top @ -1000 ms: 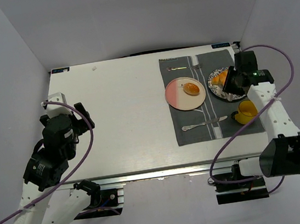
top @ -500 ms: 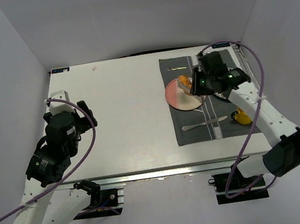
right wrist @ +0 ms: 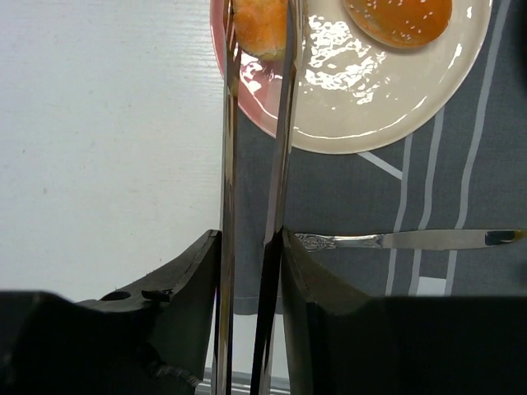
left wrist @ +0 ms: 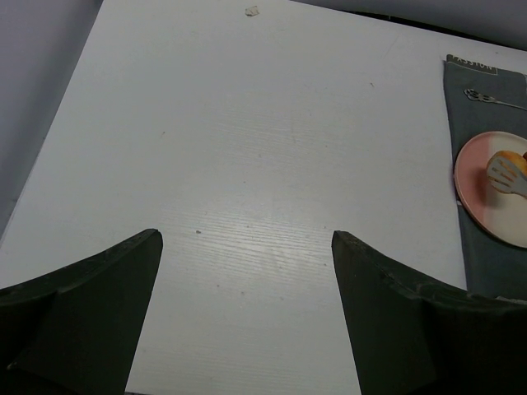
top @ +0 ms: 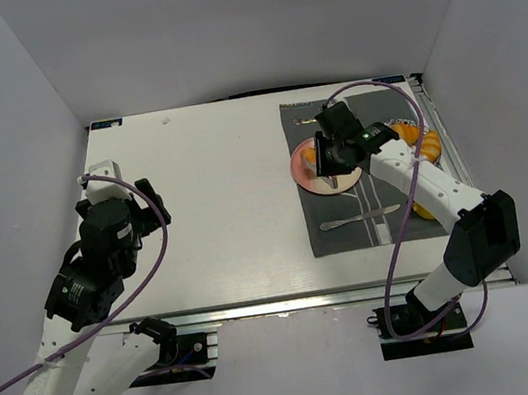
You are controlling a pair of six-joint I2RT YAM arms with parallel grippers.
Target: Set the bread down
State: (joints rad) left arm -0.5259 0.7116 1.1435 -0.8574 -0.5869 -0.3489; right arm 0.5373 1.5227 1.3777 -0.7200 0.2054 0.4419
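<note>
Left arm is idling at the 9 o'clock side of the table (left wrist: 247, 123), well apart from the place setting. The left gripper (left wrist: 245, 239) is standing wide open and gripping nothing.

The pink-and-cream plate (right wrist: 370, 107) is lying on the grey placemat (right wrist: 346, 197), with a knife (right wrist: 412, 239) just beside it at 6 o'clock in the right wrist view.

The right arm is reaching out over the plate. The right gripper (right wrist: 249, 239) is partly closed on a pair of metal tongs (right wrist: 228, 123), pressing both blades between its fingers. The tong tips are pinching the bread (right wrist: 259, 25), a small roundish golden-orange piece. In the top view it is sitting over the plate's 9 o'clock side, close to the rim. I cannot tell whether it is touching the plate or hanging just above it. A sesame roll (right wrist: 399, 16) is lying on the same plate at the bread's 3 o'clock in the wrist view, apart from it.

At 3 o'clock of all this in the top view, a patterned plate (top: 436, 148) is carrying more orange pastry pieces.

Step, as I am judging it: the carry looks done and the release is pending.

Next move: I am expecting it to need the bread brought down until the plate is bearing it. The fingers then need easing only enough for the tongs to spring apart, not enough to drop them. Nudging the piece inward first looks wise, since it could roll off the rim onto the mat. The tongs should be lifted clear without brushing the sesame roll.
</note>
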